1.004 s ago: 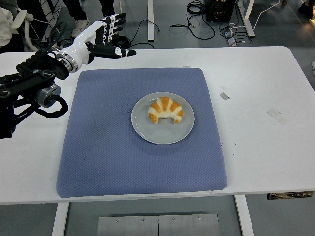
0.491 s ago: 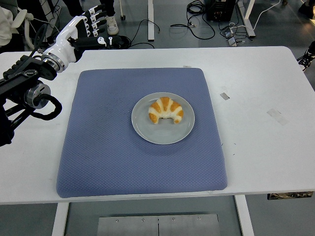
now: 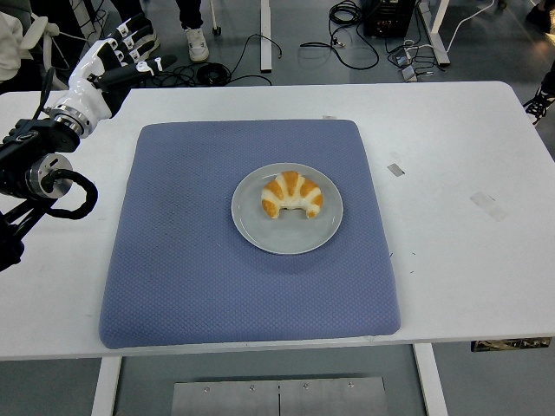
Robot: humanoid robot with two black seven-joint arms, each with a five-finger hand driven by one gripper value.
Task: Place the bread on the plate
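Bread (image 3: 292, 195) sitting on plate (image 3: 286, 209), mid mat (image 3: 191, 260). Left hand (image 3: 108, 59) hanging far left over bench (image 3: 460, 217) edge, fingers spread, holding nothing. Only risk: jolting bench, sliding plate.

No readable text, label, brand, number or sign shows anywhere in the head view.

a lab: floor cables (image 3: 347, 39) (loose) behind white table (image 3: 451, 173).

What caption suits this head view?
Croissant resting on the grey plate, left hand open at the table's far-left corner.
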